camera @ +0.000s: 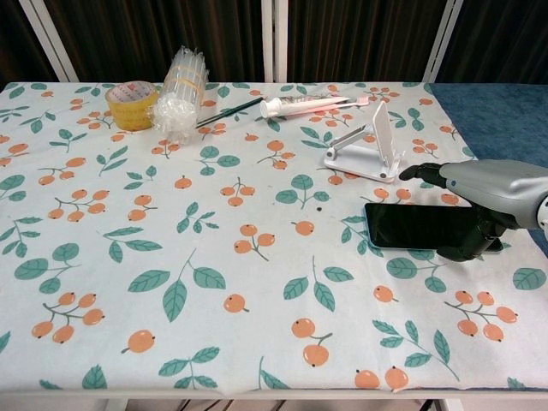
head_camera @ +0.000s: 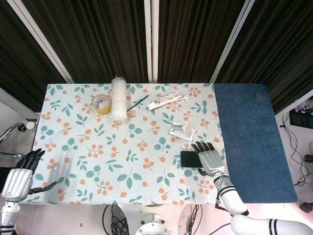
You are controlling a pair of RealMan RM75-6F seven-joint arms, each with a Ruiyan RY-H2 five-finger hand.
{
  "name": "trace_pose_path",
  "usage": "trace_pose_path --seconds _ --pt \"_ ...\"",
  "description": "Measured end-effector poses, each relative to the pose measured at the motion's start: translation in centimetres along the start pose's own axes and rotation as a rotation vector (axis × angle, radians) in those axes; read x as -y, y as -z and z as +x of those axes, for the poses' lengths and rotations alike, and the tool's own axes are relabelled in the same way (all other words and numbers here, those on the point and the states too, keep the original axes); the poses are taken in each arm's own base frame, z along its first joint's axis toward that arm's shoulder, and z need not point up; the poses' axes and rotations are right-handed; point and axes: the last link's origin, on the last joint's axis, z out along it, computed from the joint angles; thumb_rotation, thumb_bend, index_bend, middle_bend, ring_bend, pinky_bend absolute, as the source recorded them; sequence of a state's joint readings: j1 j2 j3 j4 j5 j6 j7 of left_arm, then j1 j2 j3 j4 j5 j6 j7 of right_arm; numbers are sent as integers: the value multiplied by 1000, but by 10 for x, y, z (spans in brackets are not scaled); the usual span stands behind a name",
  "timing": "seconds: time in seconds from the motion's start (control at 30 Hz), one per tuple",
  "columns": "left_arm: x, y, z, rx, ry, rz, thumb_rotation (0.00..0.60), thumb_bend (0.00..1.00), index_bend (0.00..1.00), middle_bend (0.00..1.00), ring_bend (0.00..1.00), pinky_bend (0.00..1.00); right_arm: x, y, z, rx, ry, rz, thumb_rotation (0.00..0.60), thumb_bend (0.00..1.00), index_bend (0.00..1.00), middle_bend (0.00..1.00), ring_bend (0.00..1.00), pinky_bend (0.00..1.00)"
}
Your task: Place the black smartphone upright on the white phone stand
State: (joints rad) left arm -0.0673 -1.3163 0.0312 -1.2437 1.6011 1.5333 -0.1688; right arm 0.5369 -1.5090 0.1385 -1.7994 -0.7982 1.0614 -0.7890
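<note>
1. Reaching over the right end of the black smartphone (camera: 419, 226), the right hand (camera: 488, 193) hovers with its fingers spread forward and its thumb curled down at the phone's near edge; whether it touches the phone cannot be told.
2. The phone lies flat on the floral tablecloth (camera: 214, 257), its screen up, partly under that hand.
3. The white phone stand (camera: 370, 152) sits just beyond the hand's fingertips, its back plate raised.
4. Further beyond the hand lies a toothpaste tube (camera: 295, 104), with a thin brush (camera: 229, 111), a bundle of clear straws (camera: 181, 92) and a roll of yellow tape (camera: 131, 103) well off to its side.
5. The left hand (head_camera: 18, 175) hangs off the table's other end, fingers apart, holding nothing.
</note>
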Motion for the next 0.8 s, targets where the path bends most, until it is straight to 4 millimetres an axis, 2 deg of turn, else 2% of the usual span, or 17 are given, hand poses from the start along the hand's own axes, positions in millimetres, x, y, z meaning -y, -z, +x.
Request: trace_pose_path --seconds 0.33,0.8 --pt "3 1 1 0 0 6 313 52 73 57 79 216 14 -9 -3 3 6 -7 600 199 186 0 0 0" --pt "2 1 1 7 -1 6 311 51 73 57 79 216 11 -10 -4 -2 18 -38 600 199 200 0 0 0"
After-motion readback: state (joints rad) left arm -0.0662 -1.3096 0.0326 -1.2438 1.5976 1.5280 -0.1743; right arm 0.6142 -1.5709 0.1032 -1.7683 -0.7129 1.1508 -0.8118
